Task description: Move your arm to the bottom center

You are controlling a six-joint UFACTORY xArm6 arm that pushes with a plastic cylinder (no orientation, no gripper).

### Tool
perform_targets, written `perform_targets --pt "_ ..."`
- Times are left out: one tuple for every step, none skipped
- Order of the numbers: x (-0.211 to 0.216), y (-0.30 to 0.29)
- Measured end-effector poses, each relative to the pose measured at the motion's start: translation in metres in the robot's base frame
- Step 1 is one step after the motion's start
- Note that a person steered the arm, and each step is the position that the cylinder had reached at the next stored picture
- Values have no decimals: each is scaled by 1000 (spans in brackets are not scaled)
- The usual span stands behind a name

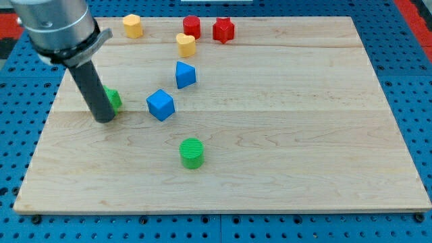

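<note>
My dark rod comes down from the view's top left, and my tip (104, 119) rests on the wooden board (283, 135) at its left side. A green block (113, 98) sits just behind the rod, partly hidden by it, touching or nearly so. A blue cube (160, 104) lies to the right of my tip. A blue block (185, 74) sits above it. A green cylinder (192, 152) stands lower, near the board's middle bottom, right of and below my tip.
A yellow block (133, 25) lies at the top left. A second yellow block (185, 44) sits below a red cylinder (192, 26). A red star-like block (223, 30) is beside them at the top. Blue pegboard surrounds the board.
</note>
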State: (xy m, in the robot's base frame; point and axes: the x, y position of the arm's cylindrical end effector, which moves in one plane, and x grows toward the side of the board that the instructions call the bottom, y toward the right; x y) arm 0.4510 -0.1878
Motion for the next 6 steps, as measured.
perform_targets --pt "-20 0" --pt "-28 3" --pt "-13 32" --pt "50 36" --pt "100 97" --pt "151 110"
